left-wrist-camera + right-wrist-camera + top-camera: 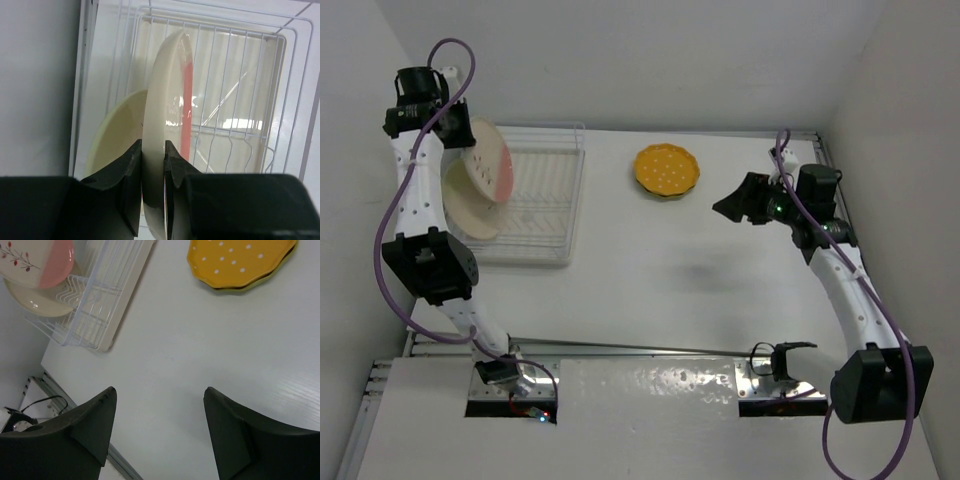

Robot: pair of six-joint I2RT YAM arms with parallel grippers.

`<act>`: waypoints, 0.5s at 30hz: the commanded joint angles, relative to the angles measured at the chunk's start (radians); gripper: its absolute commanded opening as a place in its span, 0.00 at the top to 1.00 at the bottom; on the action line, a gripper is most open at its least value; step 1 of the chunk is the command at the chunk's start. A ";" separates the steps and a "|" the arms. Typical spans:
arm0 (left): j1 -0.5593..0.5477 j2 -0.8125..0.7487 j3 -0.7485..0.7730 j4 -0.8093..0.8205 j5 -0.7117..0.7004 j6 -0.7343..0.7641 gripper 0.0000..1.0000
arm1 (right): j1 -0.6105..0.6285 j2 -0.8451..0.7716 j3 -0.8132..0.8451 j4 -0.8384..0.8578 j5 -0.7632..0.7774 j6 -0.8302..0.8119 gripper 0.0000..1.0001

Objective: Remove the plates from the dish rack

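Note:
My left gripper (470, 140) (153, 150) is shut on the rim of the cream-and-pink plate (492, 162) (167, 100), which stands on edge over the left end of the dish rack (540, 200) (240, 100). Behind it a pale green-cream plate (470, 208) (117, 130) leans in the rack. An orange plate with white dots (666, 168) (240, 260) lies flat on the table on top of a lime green plate (272, 277), of which only the edge shows. My right gripper (728, 205) (160, 390) hovers open and holds nothing, to the right of that stack.
The rack sits at the table's back left, close to the left wall (35, 90). A metal rail (650, 348) runs along the near edge between the arm bases. In the right wrist view the rack (100, 315) and both its plates show at the upper left.

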 commanded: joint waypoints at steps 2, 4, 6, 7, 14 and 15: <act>0.002 -0.030 0.019 0.090 0.020 0.011 1.00 | 0.006 0.020 0.002 0.065 -0.020 -0.016 0.30; -0.002 -0.036 0.042 0.108 0.011 0.011 1.00 | 0.006 0.029 0.005 0.078 -0.025 -0.018 0.30; -0.007 -0.036 0.066 0.110 0.011 0.015 1.00 | 0.005 0.036 0.005 0.086 -0.031 -0.016 0.30; -0.008 -0.035 0.077 0.112 0.011 0.020 1.00 | 0.005 0.042 0.007 0.089 -0.033 -0.015 0.30; -0.034 -0.087 -0.022 0.200 0.063 -0.043 1.00 | 0.005 0.048 -0.018 0.129 -0.045 0.010 0.31; -0.039 -0.092 -0.029 0.210 0.063 -0.046 1.00 | 0.006 0.048 -0.020 0.130 -0.043 0.007 0.31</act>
